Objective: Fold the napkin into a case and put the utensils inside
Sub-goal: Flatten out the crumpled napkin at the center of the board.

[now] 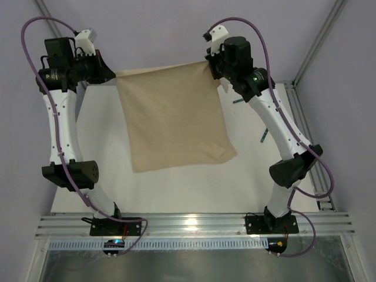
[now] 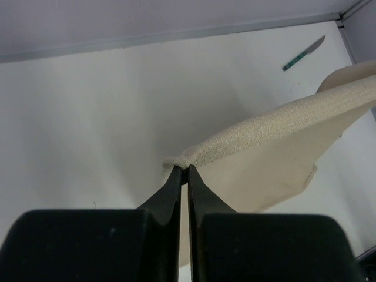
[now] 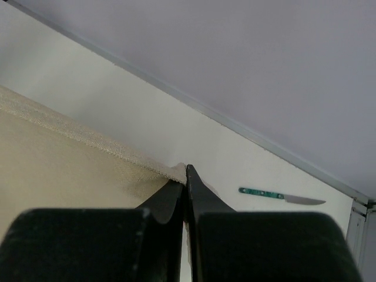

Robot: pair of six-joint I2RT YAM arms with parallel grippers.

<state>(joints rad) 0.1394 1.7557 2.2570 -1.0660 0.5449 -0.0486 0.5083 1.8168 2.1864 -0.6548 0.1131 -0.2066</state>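
From above, the left fingers (image 1: 110, 75) and the right fingers (image 1: 212, 66) each pinch a far corner of the napkin (image 1: 176, 120), which is stretched between them as a tan sheet over the white desk (image 1: 94, 153). The left wrist view shows its fingers clamped tight on a bunched corner, the cloth running off right, with a green-handled knife (image 2: 302, 54) lying well beyond on the desk. The right wrist view shows its fingers likewise closed on the other corner, the hem stretching left and the knife flat near the back wall.
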